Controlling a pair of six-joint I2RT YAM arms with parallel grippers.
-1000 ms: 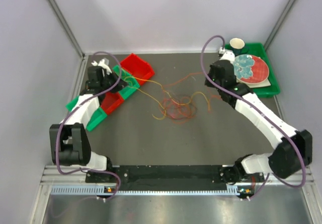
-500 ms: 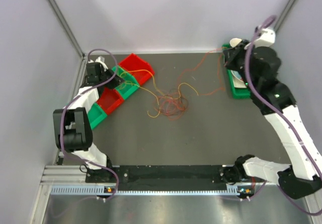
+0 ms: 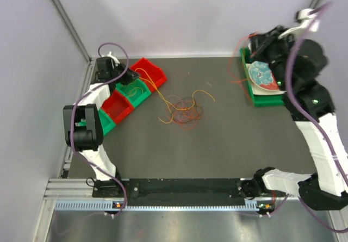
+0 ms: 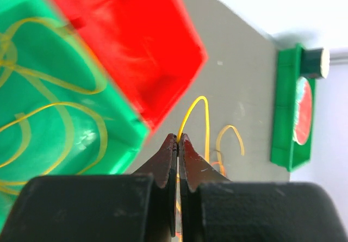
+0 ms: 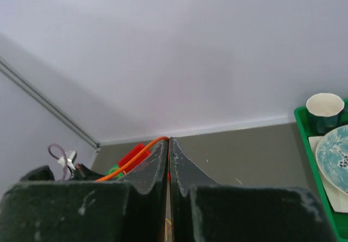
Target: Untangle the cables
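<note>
Pinching cables (image 3: 182, 110), both jaws closed.

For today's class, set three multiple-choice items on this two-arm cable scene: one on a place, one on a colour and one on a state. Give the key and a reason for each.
1. Where does the loose tangle of cables lie?
A in the green tray
B on the middle of the table
C in a red bin

2. What colour is the cable in the right end effector?
A orange
B blue
C white

3. What state is the left end effector in?
A wide open
B shut on a yellow cable
C shut on a cup

Key:
1 B, because the top view shows the loops on the bare surface between the arms.
2 A, because an orange cable runs out from between its closed tips.
3 B, because the tips meet and the yellow arc rises from them.
</note>
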